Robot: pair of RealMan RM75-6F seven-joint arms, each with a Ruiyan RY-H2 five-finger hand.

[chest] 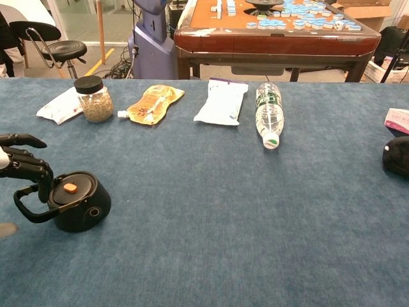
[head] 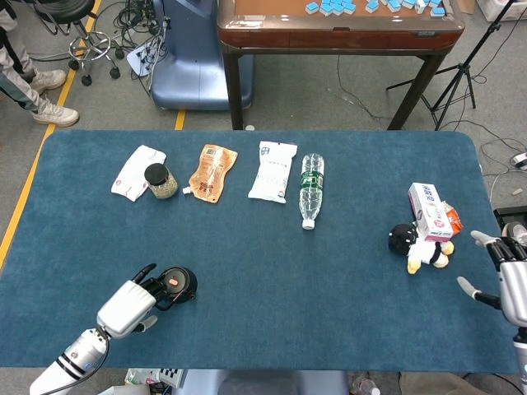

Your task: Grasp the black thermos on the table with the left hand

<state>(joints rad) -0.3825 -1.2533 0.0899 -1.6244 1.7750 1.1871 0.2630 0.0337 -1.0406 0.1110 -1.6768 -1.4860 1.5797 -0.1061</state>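
Observation:
The black thermos [head: 178, 284] [chest: 78, 201] stands near the table's front left, seen from above with an orange dot on its lid and a loop handle pointing left. My left hand [head: 132, 304] [chest: 22, 165] is right beside it on its left. The dark fingertips [chest: 43, 181] curl over the handle and the lid's rim, touching it but not closed around it. My right hand [head: 506, 280] hovers at the table's right edge with fingers spread, holding nothing.
At the back lie a white pouch [head: 137, 171], a glass jar [head: 160, 181], an orange pouch [head: 213, 172], a white bag [head: 273, 171] and a water bottle [head: 311, 188]. A plush toy [head: 416, 244] and a box [head: 430, 211] sit right.

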